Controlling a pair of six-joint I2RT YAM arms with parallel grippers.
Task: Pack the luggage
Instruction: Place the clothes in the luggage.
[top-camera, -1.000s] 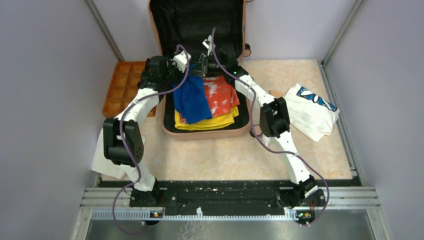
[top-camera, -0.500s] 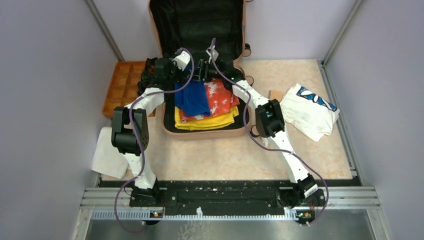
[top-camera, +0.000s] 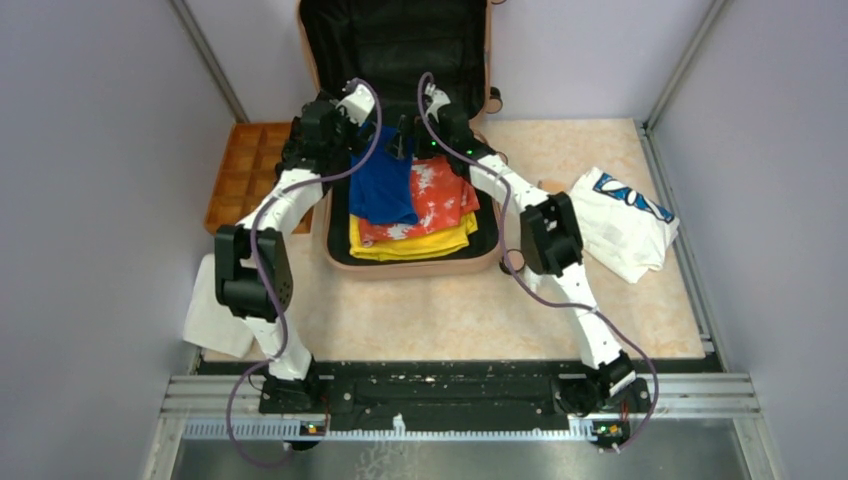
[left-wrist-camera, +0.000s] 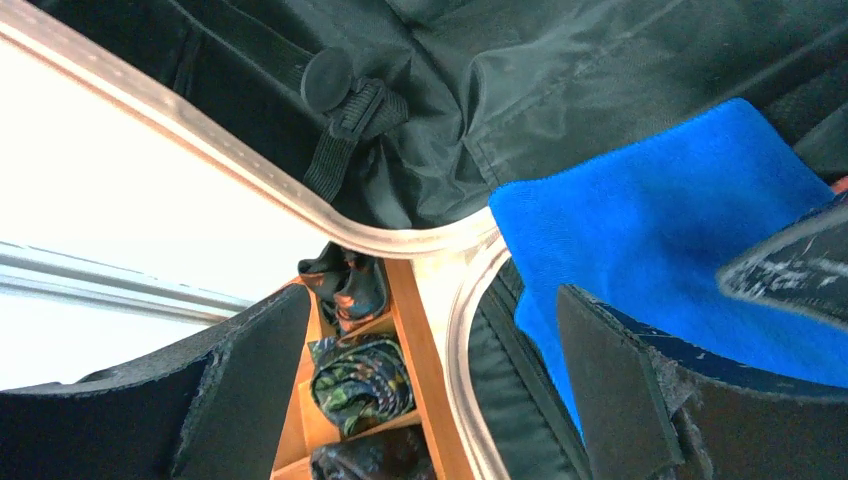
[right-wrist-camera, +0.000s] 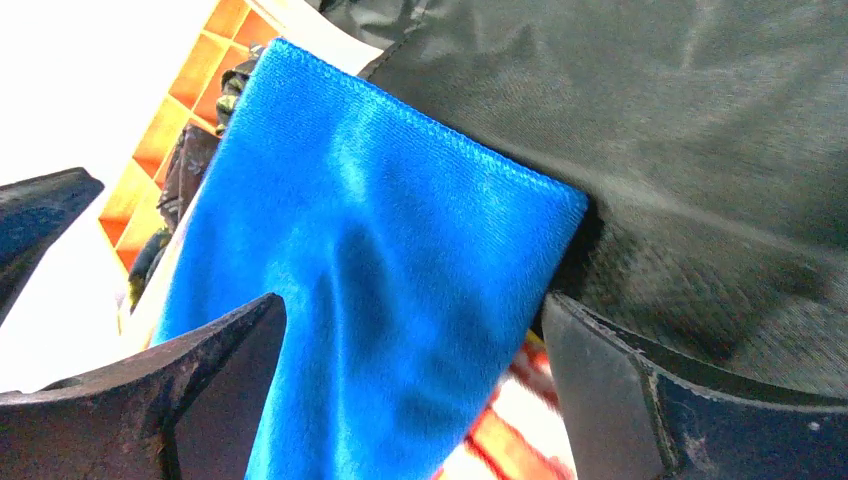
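The luggage (top-camera: 400, 268) lies open, its black-lined lid upright at the back. In its base a blue cloth (top-camera: 383, 187) lies on top of a red-and-white garment (top-camera: 445, 195) and a yellow one (top-camera: 410, 247). My left gripper (top-camera: 365, 132) is open at the cloth's far left corner, over the luggage rim (left-wrist-camera: 400, 245), with nothing between its fingers. My right gripper (top-camera: 405, 140) is open just above the cloth's far edge. In the right wrist view the blue cloth (right-wrist-camera: 380, 250) lies under the open right gripper (right-wrist-camera: 415, 330), loose. The left gripper (left-wrist-camera: 430, 330) shows the cloth (left-wrist-camera: 650, 220) off to its right.
An orange compartmented tray (top-camera: 245, 170) holding rolled dark fabrics (left-wrist-camera: 360, 380) stands left of the luggage. A folded white shirt with blue print (top-camera: 620, 220) lies on the table at the right. A white cloth (top-camera: 215, 310) lies by the left arm. Grey walls close in both sides.
Both grippers have opened and let go of the blue cloth, which now lies flatter on the stack. The left wrist has shifted back toward the lid.
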